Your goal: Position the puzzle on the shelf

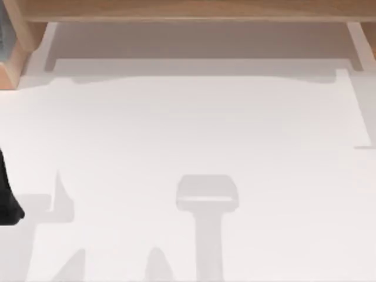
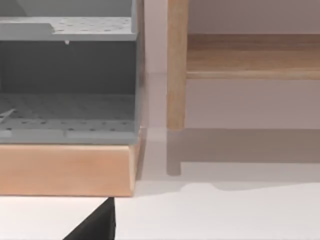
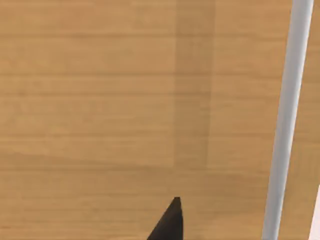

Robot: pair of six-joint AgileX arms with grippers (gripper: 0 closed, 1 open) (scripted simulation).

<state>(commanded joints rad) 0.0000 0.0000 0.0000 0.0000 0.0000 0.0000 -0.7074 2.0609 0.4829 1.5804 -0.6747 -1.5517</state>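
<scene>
The shelf (image 1: 188,10) is a long light-brown wooden board across the far edge of the white table, standing on wooden side posts. The left wrist view looks at its board (image 2: 250,55) and one post (image 2: 176,65) from low over the table. The puzzle is out of view. My left arm (image 1: 7,200) is a dark shape at the table's left edge, and a dark part of my left gripper (image 2: 97,225) points toward the shelf. A dark part of my right gripper (image 3: 170,222) hangs close over a light-brown wooden board (image 3: 100,100).
A grey perforated cabinet (image 2: 67,75) on a wooden base (image 2: 65,167) stands just left of the shelf's post, at the far left corner (image 1: 7,41). A pale upright bar (image 3: 285,120) crosses the right wrist view. A soft gripper-shaped shadow (image 1: 207,194) lies on the table.
</scene>
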